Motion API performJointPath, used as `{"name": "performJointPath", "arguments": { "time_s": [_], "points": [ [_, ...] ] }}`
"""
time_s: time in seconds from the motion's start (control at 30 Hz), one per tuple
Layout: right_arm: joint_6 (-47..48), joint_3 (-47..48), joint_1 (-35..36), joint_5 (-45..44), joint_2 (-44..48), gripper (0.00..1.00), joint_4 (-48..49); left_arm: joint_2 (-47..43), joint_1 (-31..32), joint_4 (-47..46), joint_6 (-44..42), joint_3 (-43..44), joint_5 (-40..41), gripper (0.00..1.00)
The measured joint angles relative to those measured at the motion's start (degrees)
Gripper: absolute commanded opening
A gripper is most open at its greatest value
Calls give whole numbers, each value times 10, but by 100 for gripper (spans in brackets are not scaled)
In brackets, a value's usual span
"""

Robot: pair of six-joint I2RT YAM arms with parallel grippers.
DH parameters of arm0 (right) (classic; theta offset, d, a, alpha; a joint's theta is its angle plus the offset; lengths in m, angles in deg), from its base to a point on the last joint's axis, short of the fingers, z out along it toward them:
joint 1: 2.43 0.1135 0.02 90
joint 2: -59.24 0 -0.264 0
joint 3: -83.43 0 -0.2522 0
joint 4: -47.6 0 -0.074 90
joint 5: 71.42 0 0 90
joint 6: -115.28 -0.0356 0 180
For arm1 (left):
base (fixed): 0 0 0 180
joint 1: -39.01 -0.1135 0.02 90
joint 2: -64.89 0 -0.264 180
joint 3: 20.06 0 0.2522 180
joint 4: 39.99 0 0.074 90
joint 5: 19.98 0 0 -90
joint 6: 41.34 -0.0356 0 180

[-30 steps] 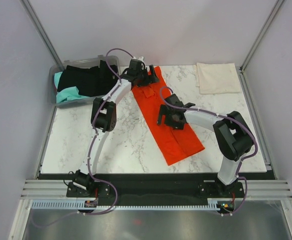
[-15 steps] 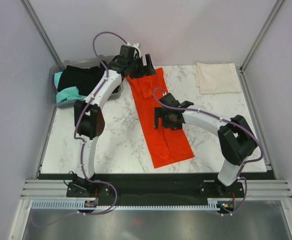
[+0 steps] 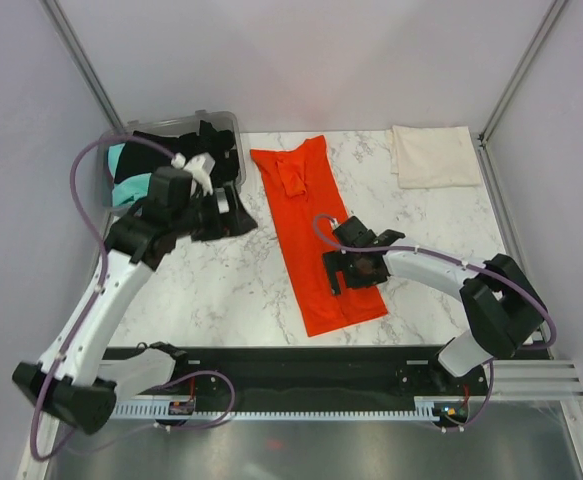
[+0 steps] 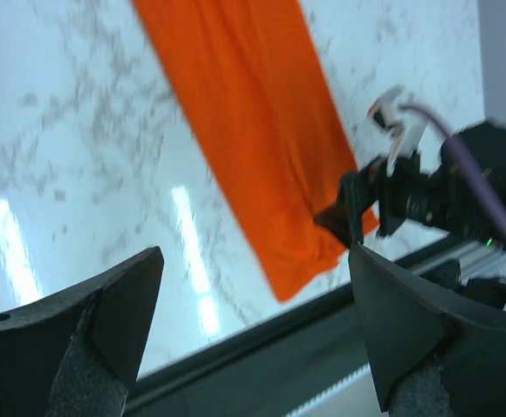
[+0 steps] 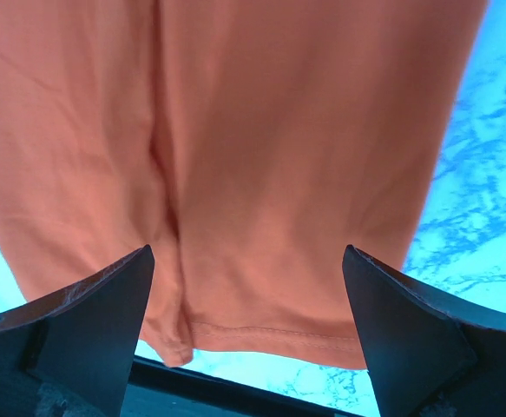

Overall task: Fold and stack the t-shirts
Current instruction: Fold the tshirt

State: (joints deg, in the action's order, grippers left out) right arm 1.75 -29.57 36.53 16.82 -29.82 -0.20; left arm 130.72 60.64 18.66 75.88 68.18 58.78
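The orange-red t-shirt lies on the marble table as a long narrow folded strip, running from the back middle toward the front edge. My right gripper hovers open over its near end; the right wrist view shows the shirt and its hem between the spread fingers of my right gripper. My left gripper is open and empty, left of the shirt, near the bin. The left wrist view, blurred, looks past my left gripper at the shirt. A folded cream-white t-shirt lies at the back right.
A clear grey bin at the back left holds black and teal t-shirts. The black front rail runs just beyond the shirt's near end. Bare marble shows between the left arm and the orange shirt.
My left arm has pulled away from the shirt's far end, up and to the left. My right gripper slid toward the shirt's near end. The shirt now lies straighter.
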Motion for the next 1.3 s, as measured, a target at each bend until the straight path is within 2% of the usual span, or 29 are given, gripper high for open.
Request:
{"name": "performJointPath", "arguments": {
  "time_s": [0.17, 0.27, 0.4, 0.53, 0.7, 0.83, 1.0, 1.13, 1.3],
  "points": [
    [-12, -2, 26, -5, 1, 98, 26, -156, 0, 78, 42, -143, -14, 95],
    [-38, -9, 37, -21, -1, 98, 38, -217, 0, 122, 59, -168, -15, 95],
    [-89, -30, 52, -66, -20, 98, 58, -255, 0, 153, 70, -169, -15, 95],
    [-142, -33, 86, -125, -26, 98, 71, -256, 0, 170, 79, -169, -14, 96],
    [-214, -10, 164, -184, -55, 98, 88, -250, 0, 180, 91, -169, -13, 98],
    [-249, 22, 218, -184, -79, 98, 96, -239, 0, 180, 103, -167, -8, 99],
    [-261, 48, 238, -153, -82, 98, 77, -215, 0, 158, 110, -172, -13, 97],
    [-237, 75, 235, -164, -52, 98, 24, -202, 0, 96, 123, -244, -44, 88],
    [-194, 64, 189, -148, 62, 97, -18, -180, 0, 30, 152, -369, -87, 80]
  ]
}}
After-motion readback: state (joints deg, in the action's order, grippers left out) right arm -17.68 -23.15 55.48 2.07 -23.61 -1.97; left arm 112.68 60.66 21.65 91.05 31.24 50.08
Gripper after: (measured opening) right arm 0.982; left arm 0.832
